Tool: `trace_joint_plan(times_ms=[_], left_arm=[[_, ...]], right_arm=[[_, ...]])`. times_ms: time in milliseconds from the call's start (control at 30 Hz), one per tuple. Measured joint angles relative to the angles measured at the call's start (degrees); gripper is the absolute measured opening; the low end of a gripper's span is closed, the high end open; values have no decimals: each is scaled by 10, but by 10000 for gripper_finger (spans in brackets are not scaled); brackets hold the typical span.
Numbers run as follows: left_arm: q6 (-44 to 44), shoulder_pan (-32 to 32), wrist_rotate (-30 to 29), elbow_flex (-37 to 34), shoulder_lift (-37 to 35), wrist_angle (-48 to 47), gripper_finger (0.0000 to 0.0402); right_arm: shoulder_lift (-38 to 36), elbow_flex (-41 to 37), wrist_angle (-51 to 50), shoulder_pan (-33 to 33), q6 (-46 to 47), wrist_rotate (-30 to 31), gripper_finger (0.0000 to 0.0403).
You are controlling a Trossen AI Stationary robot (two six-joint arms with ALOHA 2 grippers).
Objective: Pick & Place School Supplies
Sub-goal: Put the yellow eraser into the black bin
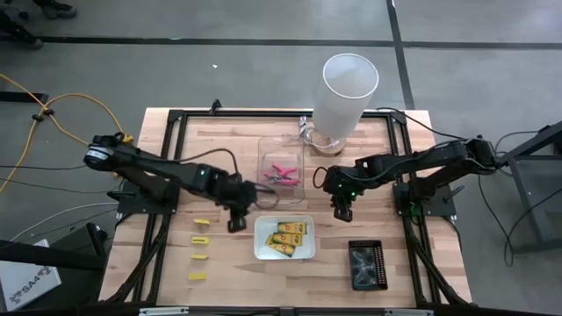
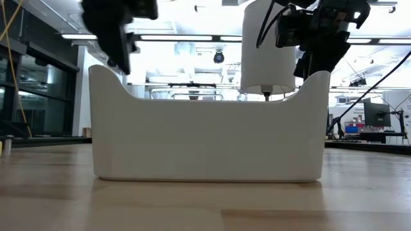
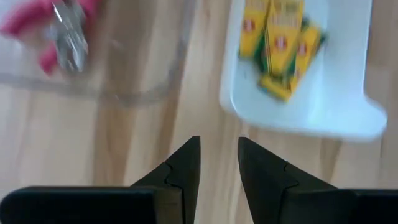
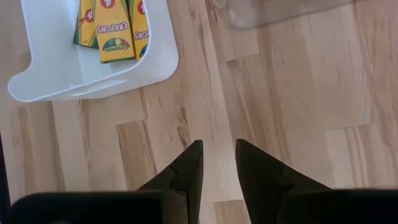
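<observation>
Several yellow-orange crayon packets (image 1: 288, 235) (image 3: 280, 37) (image 4: 115, 28) lie flat in a white tray (image 1: 262, 249). A pink-handled scissor tool (image 1: 283, 175) (image 3: 62, 31) rests in a clear tray (image 1: 265, 154). Several tiny yellow blocks (image 1: 202, 239) lie in a column on the wood to the left. My left gripper (image 1: 236, 221) (image 3: 219, 146) hovers just left of the white tray, its fingers nearly together with nothing between them. My right gripper (image 1: 342, 211) (image 4: 219, 149) hovers over bare wood to the right of the white tray, in the same state.
A tall white cylinder (image 1: 347, 92) stands at the far edge behind the clear tray. A black tray (image 1: 367, 265) sits near the right front. A black frame (image 1: 176, 118) borders the wooden top. In the low view the white tray's wall (image 2: 205, 141) fills the foreground.
</observation>
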Motion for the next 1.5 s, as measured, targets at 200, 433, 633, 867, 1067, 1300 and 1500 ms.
trace_joint_plan(times_ms=[200,433,633,867,1067,1300,1500], left_arm=[[-47,-57,-24,-6,-1,-41,104],[-124,-138,-87,-43,-1,-54,104],[-180,-202,-123,-75,-1,-53,104],[-238,-253,-155,-94,-1,-93,104],[-302,-283,-167,-130,-1,-121,104],[-345,-323,-167,-161,-21,-119,104],[-394,-376,-197,-199,-107,-112,104]], right_arm=[[0,0,0,0,5,0,87],[0,0,0,0,45,0,87],[0,0,0,0,50,-37,87],[0,0,0,0,84,-43,87],[0,0,0,0,94,-43,87],[0,0,0,0,113,-42,87],[0,0,1,0,113,-41,87]])
